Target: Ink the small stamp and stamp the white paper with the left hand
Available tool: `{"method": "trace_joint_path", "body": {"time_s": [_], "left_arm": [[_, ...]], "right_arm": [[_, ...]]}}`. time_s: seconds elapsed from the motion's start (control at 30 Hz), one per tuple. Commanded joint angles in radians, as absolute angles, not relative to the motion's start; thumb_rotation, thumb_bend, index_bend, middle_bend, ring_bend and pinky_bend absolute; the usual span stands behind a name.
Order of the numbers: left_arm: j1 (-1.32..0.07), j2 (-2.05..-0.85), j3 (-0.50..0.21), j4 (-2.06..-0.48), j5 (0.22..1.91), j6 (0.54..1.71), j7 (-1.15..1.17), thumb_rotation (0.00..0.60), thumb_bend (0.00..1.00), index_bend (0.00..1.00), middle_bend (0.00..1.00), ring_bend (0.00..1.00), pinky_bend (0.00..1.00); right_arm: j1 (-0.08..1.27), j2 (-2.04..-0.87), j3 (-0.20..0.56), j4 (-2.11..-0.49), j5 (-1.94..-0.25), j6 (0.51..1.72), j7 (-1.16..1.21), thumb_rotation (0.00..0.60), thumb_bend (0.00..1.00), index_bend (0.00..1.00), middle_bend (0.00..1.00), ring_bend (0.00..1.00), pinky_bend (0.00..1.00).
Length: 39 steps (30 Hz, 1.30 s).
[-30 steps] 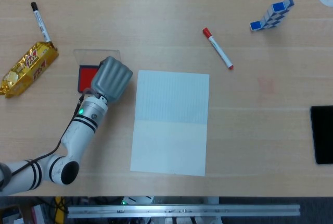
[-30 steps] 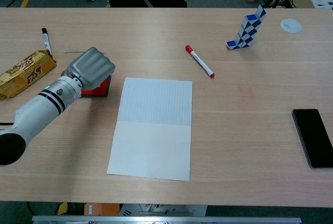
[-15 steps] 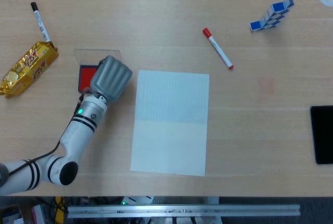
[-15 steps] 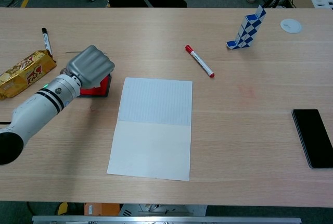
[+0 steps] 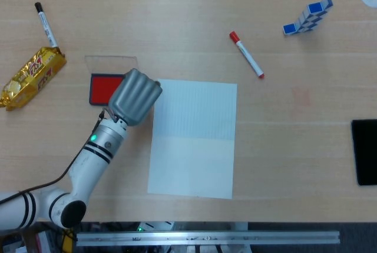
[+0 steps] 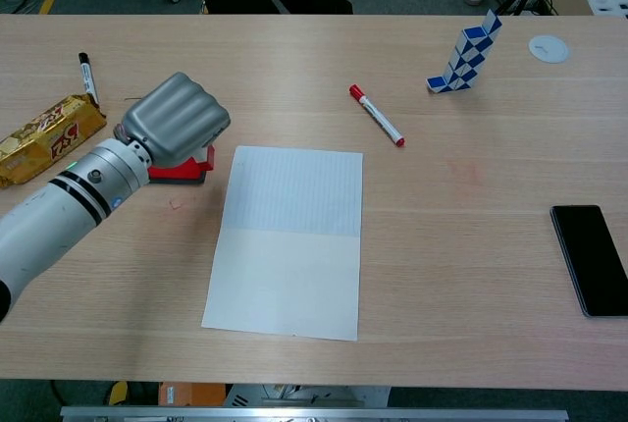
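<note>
The left robot hand (image 5: 136,96), fingers curled in over something hidden, hung at left of frame between red ink pad (image 5: 106,87) and white paper (image 5: 194,138).

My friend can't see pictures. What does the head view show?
A robot's left hand, fingers curled, hangs between a red ink pad and white paper on a wooden table. A red-capped marker lies beyond the paper.

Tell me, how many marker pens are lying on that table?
2. A black-capped marker lies at the far left, above the gold snack bar. A red-capped marker lies beyond the white paper, toward the right. None seem hidden.
</note>
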<state>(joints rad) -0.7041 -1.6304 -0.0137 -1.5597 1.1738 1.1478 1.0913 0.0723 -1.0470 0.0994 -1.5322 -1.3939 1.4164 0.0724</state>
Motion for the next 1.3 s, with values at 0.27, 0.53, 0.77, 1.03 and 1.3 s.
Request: {"method": "trace_joint_path", "body": {"time_s": [0.27,0.53,0.77,1.03,1.3], "left_arm": [[-0.702,-1.729,0.016,-1.583,1.238,1.184,1.165,0.6,0.28,0.61,1.0,1.0,1.0],[-0.688,-1.797,0.042,-1.491,1.252,1.173,1.188,0.6,0.27,0.61,1.0,1.0,1.0],[-0.673,-1.827,0.048,-1.431,1.251,1.162,1.181,0.6,0.27,0.61,1.0,1.0,1.0],[-0.663,-1.853,0.053,-1.397,1.265,1.153,1.182,0.6,0.27,0.61,1.0,1.0,1.0],[-0.657,-1.875,0.054,-1.371,1.274,1.137,1.182,0.6,0.27,0.61,1.0,1.0,1.0]], "right_arm": [[0.065,-1.039,0.095,-1.528,-1.397,1.42,0.084,0.6,0.11,0.24,0.33,0.26,0.39],[0.064,-1.032,0.093,-1.534,-1.396,1.417,0.08,0.6,0.11,0.24,0.33,0.26,0.39],[0.068,-1.032,0.095,-1.54,-1.396,1.412,0.071,0.6,0.11,0.24,0.33,0.26,0.39],[0.066,-1.032,0.094,-1.541,-1.393,1.413,0.069,0.6,0.11,0.24,0.33,0.26,0.39],[0.059,-1.032,0.093,-1.536,-1.389,1.418,0.074,0.6,0.11,0.24,0.33,0.26,0.39]]}}
